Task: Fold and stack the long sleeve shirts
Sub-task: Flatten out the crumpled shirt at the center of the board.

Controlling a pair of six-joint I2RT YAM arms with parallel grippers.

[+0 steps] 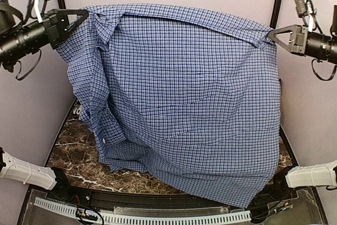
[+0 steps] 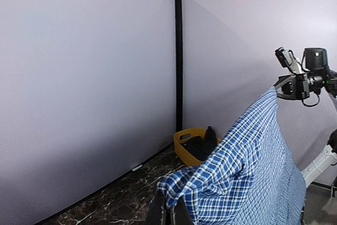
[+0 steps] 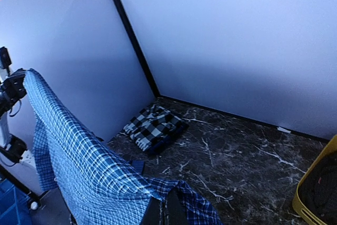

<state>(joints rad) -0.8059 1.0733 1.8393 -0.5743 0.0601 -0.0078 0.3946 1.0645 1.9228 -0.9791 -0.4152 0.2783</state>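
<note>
The blue fine-check long sleeve shirt (image 1: 195, 104) hangs spread wide above the table, stretched between both arms. My left gripper (image 1: 84, 13) is shut on its upper left edge, and the pinched cloth shows between the fingers in the left wrist view (image 2: 168, 199). My right gripper (image 1: 269, 34) is shut on the upper right edge, with the cloth draped over its fingers (image 3: 164, 204). The shirt's lower hem trails to the table's near edge. The black-and-white plaid shirt (image 3: 155, 126) lies folded on the table by the back wall, hidden in the top view.
A yellow bin (image 2: 184, 146) holding dark clothes stands in the far corner of the dark marble table (image 1: 73, 151). Walls close in the back and sides. The arm bases and a cable track (image 1: 158, 217) line the near edge.
</note>
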